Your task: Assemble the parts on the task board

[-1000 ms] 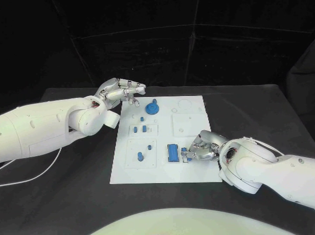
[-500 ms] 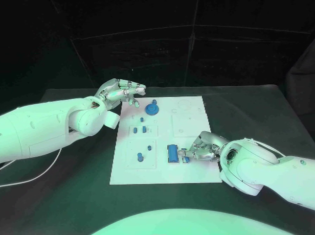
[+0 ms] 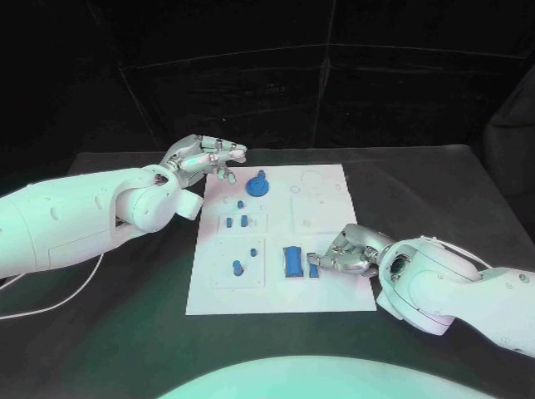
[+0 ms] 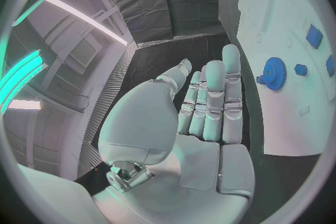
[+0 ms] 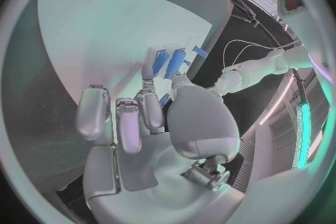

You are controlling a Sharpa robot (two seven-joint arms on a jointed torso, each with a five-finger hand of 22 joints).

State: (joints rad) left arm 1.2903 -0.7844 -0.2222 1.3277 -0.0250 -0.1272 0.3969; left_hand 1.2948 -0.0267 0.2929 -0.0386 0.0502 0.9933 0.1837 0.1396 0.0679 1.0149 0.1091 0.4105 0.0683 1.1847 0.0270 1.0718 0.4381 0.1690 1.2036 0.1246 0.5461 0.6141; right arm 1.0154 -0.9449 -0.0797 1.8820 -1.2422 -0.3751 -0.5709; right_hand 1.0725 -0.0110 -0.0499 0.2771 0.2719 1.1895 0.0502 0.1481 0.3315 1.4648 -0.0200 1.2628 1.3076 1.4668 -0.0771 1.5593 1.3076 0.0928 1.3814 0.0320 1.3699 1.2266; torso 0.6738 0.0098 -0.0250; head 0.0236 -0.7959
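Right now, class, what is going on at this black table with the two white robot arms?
The robot is assembling small blue parts on a white rectangular task board. Its right hand is at a long blue block near the board's front, and seems to pinch a smaller blue piece beside it. Its left hand hovers off the board's far-left corner, fingers apart, holding nothing. A round blue gear stands nearby.

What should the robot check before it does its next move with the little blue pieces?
1. Task board lies flat on the table: ok.
2. Right hand has its fingers on a small blue piece beside the long blue block: ok.
3. That piece is gripped firmly: cannot tell.
4. Left hand is off the board, holding nothing: ok.
5. Blue gear stands clear of both hands: ok.
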